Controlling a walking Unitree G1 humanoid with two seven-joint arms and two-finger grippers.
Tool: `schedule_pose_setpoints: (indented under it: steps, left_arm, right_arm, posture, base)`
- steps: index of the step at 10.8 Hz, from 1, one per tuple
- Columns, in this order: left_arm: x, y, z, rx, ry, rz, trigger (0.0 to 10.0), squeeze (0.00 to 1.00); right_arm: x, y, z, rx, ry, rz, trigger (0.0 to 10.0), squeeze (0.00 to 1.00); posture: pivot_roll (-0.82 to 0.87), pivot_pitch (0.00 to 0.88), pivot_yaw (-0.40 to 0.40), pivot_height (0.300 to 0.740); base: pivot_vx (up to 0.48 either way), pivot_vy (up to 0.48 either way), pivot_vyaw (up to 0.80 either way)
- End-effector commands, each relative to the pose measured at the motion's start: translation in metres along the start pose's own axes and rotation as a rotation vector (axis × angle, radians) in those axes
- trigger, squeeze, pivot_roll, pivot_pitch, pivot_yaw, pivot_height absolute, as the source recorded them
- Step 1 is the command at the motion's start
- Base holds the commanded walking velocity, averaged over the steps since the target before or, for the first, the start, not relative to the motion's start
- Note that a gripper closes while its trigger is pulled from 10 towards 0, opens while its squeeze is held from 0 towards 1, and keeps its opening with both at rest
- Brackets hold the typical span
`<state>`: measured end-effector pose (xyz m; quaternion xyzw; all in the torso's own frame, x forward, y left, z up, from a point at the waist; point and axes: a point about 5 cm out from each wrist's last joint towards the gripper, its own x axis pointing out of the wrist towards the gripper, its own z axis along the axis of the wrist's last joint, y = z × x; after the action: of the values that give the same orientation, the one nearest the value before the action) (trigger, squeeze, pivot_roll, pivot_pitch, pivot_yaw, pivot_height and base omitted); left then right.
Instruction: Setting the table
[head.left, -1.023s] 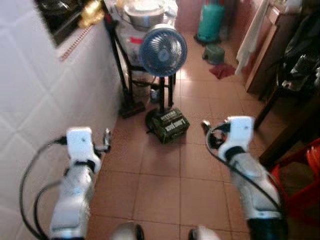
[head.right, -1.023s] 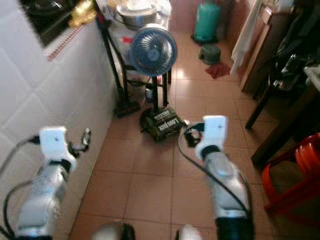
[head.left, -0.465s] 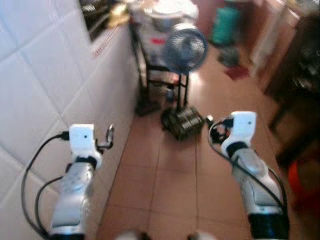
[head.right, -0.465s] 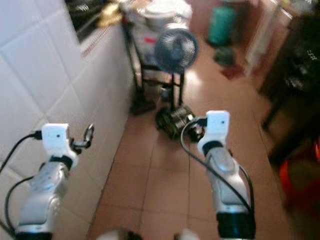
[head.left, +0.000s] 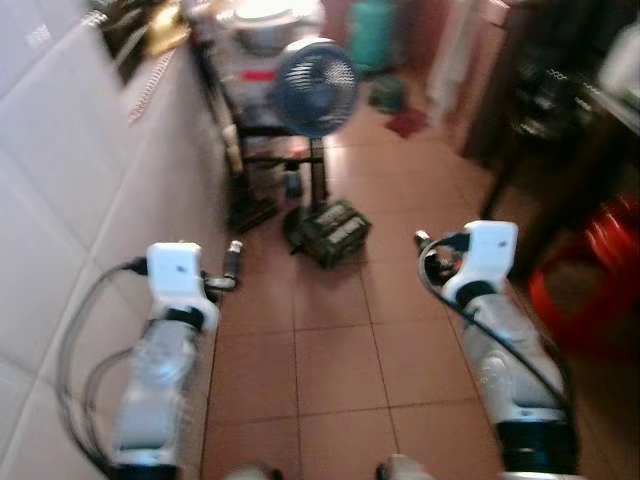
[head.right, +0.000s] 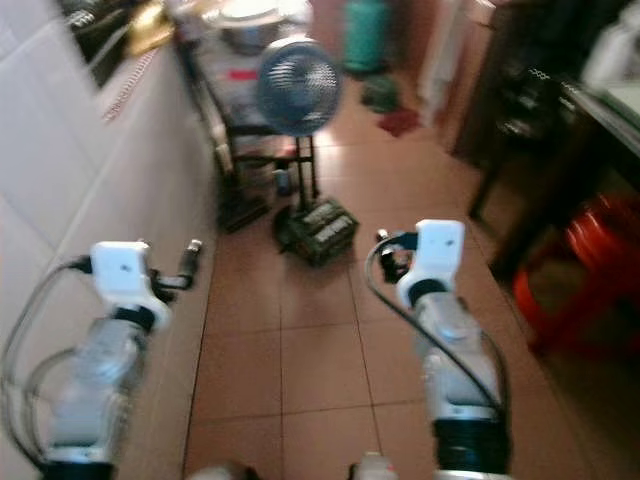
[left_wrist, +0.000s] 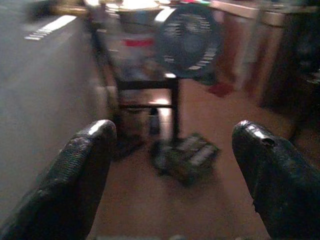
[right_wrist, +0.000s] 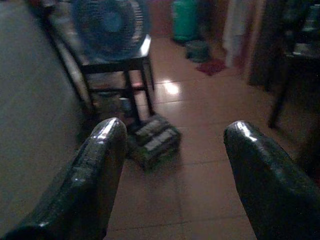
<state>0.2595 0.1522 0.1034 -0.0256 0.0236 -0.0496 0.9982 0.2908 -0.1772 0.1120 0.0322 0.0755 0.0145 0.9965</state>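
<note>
Table (head.right: 600, 110) dark, far right, well apart from both end effectors; left end effector (left_wrist: 175, 165), right end effector (right_wrist: 172, 165) spread wide, empty.

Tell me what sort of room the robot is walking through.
Probably a home kitchen or cooking area: a white tiled counter wall on the left, a big metal pot on a rack, and a green gas cylinder standing on the terracotta floor.
</note>
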Motion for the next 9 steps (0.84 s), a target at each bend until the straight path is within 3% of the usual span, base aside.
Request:
schedule_pose_setpoints:
  steps: [1, 4, 9]
  left_arm:
    - [-0.002, -0.001, 0.003, -0.002, -0.010, -0.018, 10.0, 0.00]
    - [-0.007, -0.008, 0.001, -0.054, 0.003, -0.085, 10.0, 0.00]
    - [-0.006, -0.013, 0.001, -0.053, -0.001, -0.109, 10.0, 0.00]
  right_arm:
    - [0.001, 0.001, 0.007, 0.004, -0.027, 0.015, 10.0, 0.00]
    - [0.002, 0.003, 0.009, 0.005, -0.027, 0.039, 10.0, 0.00]
    - [-0.001, 0.001, 0.009, 0.002, -0.029, 0.041, 10.0, 0.00]
  posture:
    - [-0.02, 0.018, 0.056, 0.740]
    - [-0.02, 0.028, 0.048, 0.740]
    - [-0.04, 0.035, 0.050, 0.740]
  base:
    - [0.000, 0.000, -0.79]
    - [0.000, 0.000, -0.79]
    - [0.243, 0.000, -0.79]
